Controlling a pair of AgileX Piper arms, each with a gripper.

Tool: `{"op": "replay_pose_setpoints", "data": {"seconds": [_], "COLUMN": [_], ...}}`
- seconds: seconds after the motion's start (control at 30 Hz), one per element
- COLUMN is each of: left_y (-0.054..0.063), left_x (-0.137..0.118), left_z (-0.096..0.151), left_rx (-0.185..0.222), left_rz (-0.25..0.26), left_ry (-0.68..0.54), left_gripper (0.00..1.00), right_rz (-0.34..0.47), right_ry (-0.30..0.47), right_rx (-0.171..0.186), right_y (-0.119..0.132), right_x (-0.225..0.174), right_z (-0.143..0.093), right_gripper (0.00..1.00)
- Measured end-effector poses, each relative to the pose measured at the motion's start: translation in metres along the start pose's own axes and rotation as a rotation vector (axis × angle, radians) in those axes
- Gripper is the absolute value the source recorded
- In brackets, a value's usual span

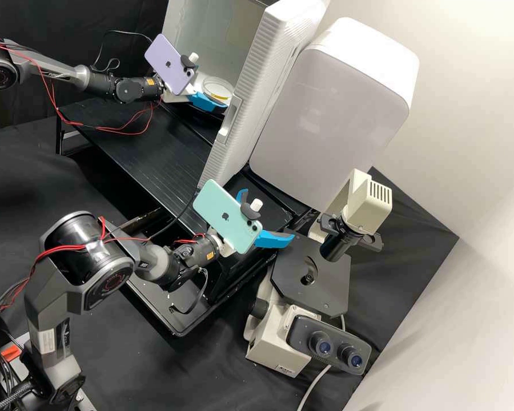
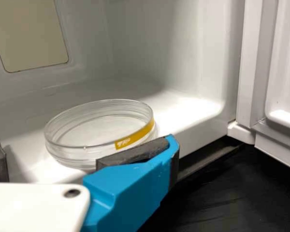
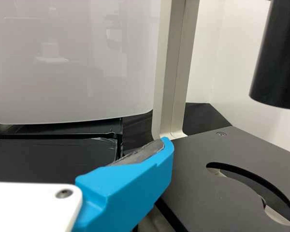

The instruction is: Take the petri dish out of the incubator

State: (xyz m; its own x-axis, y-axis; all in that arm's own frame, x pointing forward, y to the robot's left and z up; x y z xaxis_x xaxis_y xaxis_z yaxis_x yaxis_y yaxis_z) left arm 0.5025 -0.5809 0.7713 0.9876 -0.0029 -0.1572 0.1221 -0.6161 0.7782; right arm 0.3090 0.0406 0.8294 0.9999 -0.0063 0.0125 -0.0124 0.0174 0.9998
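A clear petri dish with a yellow band rests on the white floor of the open incubator, near its front edge; from the high camera the petri dish is just inside the doorway. My left gripper is open at the incubator's mouth, one blue finger on each side of the dish's near rim, not closed on it. My right gripper hangs open and empty over the edge of the microscope stage, away from the incubator.
The incubator door stands swung open toward the front. A second white box stands beside it. A microscope sits at the front right, its black lens barrel above the stage. The black bench platform runs below both arms.
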Motion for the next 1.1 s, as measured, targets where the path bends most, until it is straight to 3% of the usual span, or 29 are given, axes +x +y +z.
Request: {"op": "replay_pose_setpoints", "data": {"seconds": [0.57, 0.6, 0.7, 1.1], "left_y": [0.003, 0.002, 0.002, 0.002], "left_x": [0.002, 0.002, 0.002, 0.002], "left_z": [0.011, 0.012, 0.012, 0.014], "left_rx": [-0.029, -0.025, -0.019, -0.064], "left_rz": [-0.001, -0.002, 0.000, 0.010], "left_ry": [0.002, -0.001, -0.005, -0.028], "left_gripper": [1.00, 0.00, 0.00, 0.00], "right_rz": [0.000, 0.000, 0.000, 0.000], "right_ry": [0.000, 0.000, 0.000, 0.000], "right_rx": [0.000, 0.000, 0.000, 0.000], "right_y": [0.000, 0.000, 0.000, 0.000], "right_x": [0.000, 0.000, 0.000, 0.000], "right_z": [0.000, 0.000, 0.000, 0.000], "right_gripper": [1.00, 1.00, 1.00, 1.00]}}
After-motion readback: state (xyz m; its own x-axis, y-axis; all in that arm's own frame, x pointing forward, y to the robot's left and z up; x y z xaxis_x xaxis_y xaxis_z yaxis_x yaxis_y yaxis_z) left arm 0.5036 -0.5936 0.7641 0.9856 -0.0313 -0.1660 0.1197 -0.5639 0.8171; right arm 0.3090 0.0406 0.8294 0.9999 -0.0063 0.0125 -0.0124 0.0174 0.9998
